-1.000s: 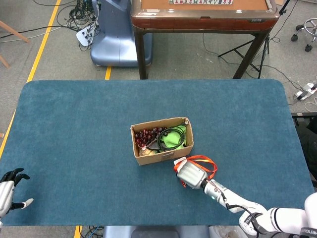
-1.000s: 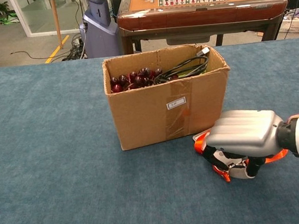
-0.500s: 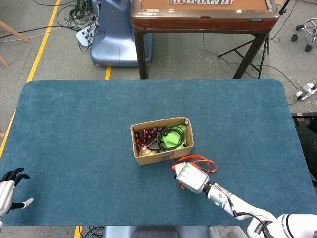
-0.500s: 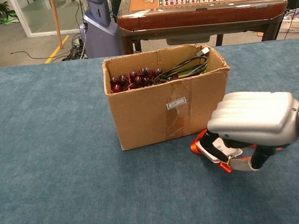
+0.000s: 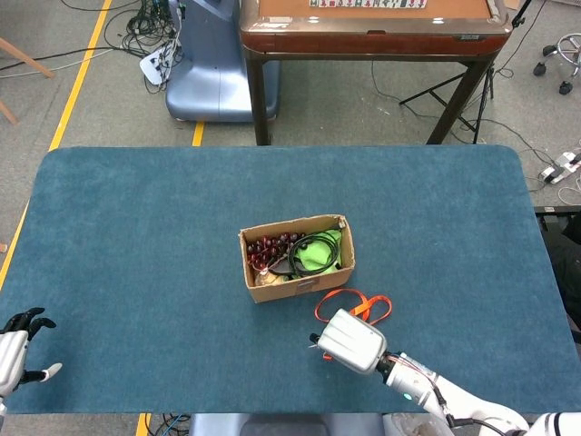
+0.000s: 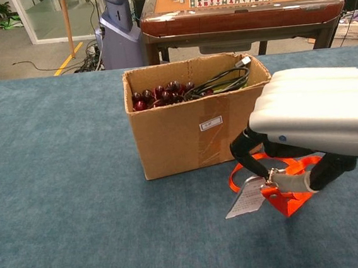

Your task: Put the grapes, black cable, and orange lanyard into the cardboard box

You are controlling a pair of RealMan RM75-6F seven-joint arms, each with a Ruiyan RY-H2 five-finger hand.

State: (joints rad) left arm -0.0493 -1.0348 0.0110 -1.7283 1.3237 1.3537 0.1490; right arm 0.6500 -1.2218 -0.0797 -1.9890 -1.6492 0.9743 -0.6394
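The open cardboard box (image 5: 300,280) (image 6: 185,133) stands mid-table. Inside lie dark red grapes (image 5: 266,248) (image 6: 162,92) and the coiled black cable (image 5: 307,249) (image 6: 221,79). My right hand (image 5: 349,341) (image 6: 320,117) hovers just in front of the box's right corner. It pinches the clip end of the orange lanyard (image 5: 356,303) (image 6: 288,198). A white tag (image 6: 245,198) dangles below the fingers, and the strap's loop trails on the cloth beside the box. My left hand (image 5: 18,350) hovers open at the table's near left edge.
A green item (image 5: 320,255) also lies in the box. Blue cloth covers the table (image 5: 136,236). Beyond its far edge stand a wooden mahjong table (image 5: 372,27) and a blue machine base (image 5: 204,64), with cables on the floor.
My right hand has risen and drawn back toward me with the lanyard's clip end, lifting the white tag off the cloth. The left hand has stayed still.
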